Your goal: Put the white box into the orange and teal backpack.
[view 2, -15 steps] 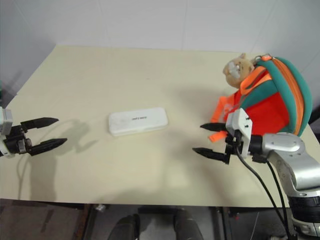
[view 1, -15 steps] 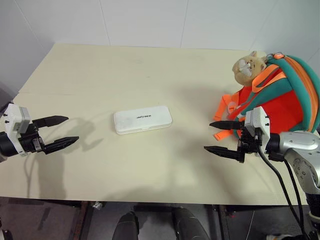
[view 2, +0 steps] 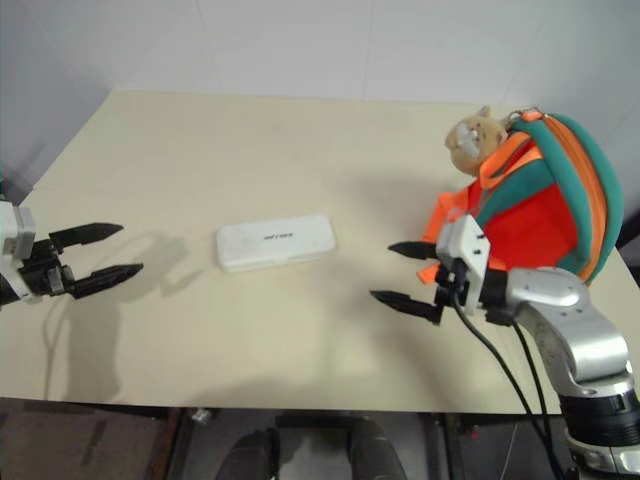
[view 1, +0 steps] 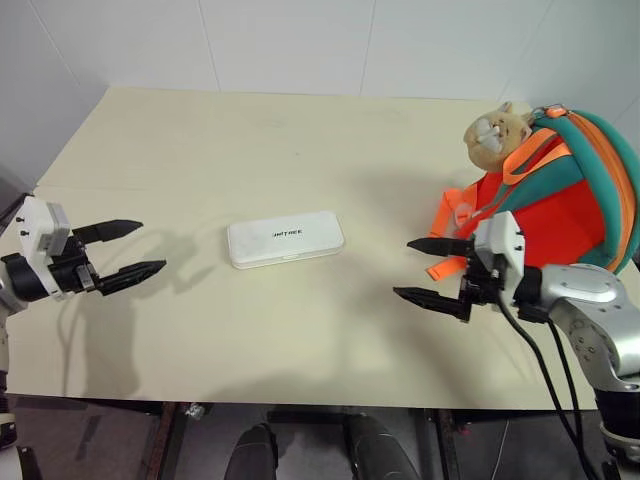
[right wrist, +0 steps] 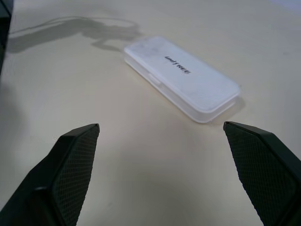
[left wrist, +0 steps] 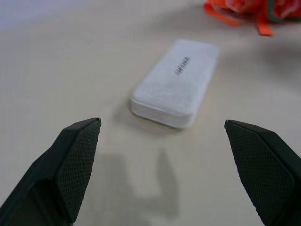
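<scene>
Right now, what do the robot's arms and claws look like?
Each claw has two black pointed fingers with bumpy, textured pads. Behind the left claw sits a white blocky part on a black wrist. The right claw has a white block too, then a shiny silver arm with black cables hanging down from it.

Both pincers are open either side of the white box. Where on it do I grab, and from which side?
Grip the white box by its two short ends, one pincer per end. It lies flat on the table, long axis running left to right, with the left pincer and the right pincer already open and facing those ends.
</scene>
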### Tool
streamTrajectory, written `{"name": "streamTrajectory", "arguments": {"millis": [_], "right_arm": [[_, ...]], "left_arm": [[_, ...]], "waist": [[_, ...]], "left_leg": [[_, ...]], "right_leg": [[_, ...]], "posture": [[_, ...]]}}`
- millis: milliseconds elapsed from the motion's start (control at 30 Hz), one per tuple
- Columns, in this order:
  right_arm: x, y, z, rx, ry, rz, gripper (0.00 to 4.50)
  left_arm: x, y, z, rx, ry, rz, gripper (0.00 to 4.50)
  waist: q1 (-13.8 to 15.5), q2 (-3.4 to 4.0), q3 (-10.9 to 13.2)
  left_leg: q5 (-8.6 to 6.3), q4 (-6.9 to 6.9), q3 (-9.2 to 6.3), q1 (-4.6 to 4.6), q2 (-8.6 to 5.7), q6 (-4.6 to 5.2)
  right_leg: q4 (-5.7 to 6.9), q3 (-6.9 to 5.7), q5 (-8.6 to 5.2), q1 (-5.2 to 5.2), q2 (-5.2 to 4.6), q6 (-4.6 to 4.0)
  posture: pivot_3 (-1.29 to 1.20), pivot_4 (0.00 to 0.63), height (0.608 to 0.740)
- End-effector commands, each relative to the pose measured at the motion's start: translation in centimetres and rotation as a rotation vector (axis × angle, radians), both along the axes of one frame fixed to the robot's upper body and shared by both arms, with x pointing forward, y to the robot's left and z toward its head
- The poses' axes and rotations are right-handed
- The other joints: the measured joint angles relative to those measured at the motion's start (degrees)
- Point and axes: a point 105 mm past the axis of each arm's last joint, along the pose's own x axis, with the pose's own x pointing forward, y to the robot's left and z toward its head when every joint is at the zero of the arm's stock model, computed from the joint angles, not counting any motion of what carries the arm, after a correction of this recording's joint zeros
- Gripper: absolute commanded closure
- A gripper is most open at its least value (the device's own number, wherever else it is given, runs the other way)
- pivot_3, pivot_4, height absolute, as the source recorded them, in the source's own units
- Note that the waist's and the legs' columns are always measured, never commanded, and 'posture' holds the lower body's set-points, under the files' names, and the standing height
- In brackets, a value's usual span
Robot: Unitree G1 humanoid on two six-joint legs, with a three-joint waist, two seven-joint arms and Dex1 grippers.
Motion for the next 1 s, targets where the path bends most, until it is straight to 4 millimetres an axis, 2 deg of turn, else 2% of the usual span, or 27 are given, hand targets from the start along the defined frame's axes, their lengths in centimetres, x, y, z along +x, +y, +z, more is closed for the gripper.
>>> {"name": "streamTrajectory", "arguments": {"millis": [33,100,167,300,433,467,667,800,1000], "right_arm": [[1.9,-0.1,-0.2,0.0,-0.013,-0.13,0.19],[2.5,0.3,-0.5,-0.029,-0.057,-0.131,0.63],[4.4,0.3,-0.7,-0.042,-0.088,-0.208,1.29],[6.4,1.2,-0.3,-0.026,-0.148,-0.265,2.67],[8.0,2.5,-0.2,-0.003,-0.171,-0.289,4.07],[8.2,2.8,-0.3,0.0,-0.172,-0.291,4.36],[9.6,4.8,-0.9,0.021,-0.176,-0.307,4.44],[10.3,5.9,-2.1,0.004,-0.161,-0.313,4.44],[11.3,7.5,-3.9,-0.041,-0.106,-0.314,4.44]], "left_arm": [[0.8,0.1,0.9,0.022,-0.114,0.056,0.56],[1.1,-0.1,0.1,0.043,-0.105,0.082,1.19],[1.9,-0.3,-0.1,0.034,-0.102,0.132,1.83],[2.2,-0.5,-0.2,0.013,-0.106,0.158,3.1],[2.5,-0.5,-1.4,-0.043,-0.004,0.181,4.4],[2.5,-0.6,-1.9,-0.048,0.037,0.183,4.5],[2.7,-0.7,-4.1,-0.143,0.213,0.215,4.5],[3.2,-1.0,-5.2,-0.208,0.299,0.246,4.5],[4.3,-2.5,-5.9,-0.263,0.339,0.199,4.5]], "waist": [[0.1,-0.01,0.0],[0.1,-0.01,0.0],[0.1,-0.01,0.0],[-0.4,-0.01,0.0],[-1.0,-0.02,0.0],[-1.2,-0.02,0.0],[-1.4,-0.02,0.0],[-1.4,-0.02,0.0],[-1.4,-0.02,0.0]], "left_leg": [[0.0,0.01,0.0,0.01,0.0,0.0],[0.0,0.01,0.0,-0.01,0.0,0.0],[0.0,-0.03,0.0,-0.02,0.0,0.0],[0.0,0.0,0.01,-0.04,0.0,-0.01],[0.0,-0.03,-0.01,-0.03,0.0,-0.01],[0.0,-0.03,-0.02,-0.03,0.0,-0.01],[0.01,-0.04,-0.04,-0.03,0.0,-0.01],[0.01,-0.03,-0.05,-0.03,0.0,-0.02],[0.03,0.0,-0.1,-0.02,-0.01,-0.06]], "right_leg": [[0.0,-0.01,0.0,0.0,0.0,-0.01],[0.02,-0.01,0.0,-0.03,0.0,0.0],[0.02,-0.01,-0.01,-0.05,0.0,-0.01],[0.1,0.0,0.0,-0.09,0.0,0.01],[0.13,-0.01,0.0,-0.09,0.01,0.01],[0.13,-0.03,0.0,-0.09,0.01,0.01],[0.19,-0.03,0.0,-0.1,0.02,0.01],[0.19,-0.04,0.0,-0.1,0.02,0.01],[0.25,-0.07,0.01,-0.1,0.02,0.02]], "posture": [[0.0,0.15,0.74],[0.0,0.15,0.74],[0.0,0.15,0.74],[0.0,0.15,0.74],[0.0,0.15,0.74],[0.0,0.15,0.74],[0.0,0.15,0.74],[0.0,0.15,0.74],[0.0,0.15,0.74]]}}
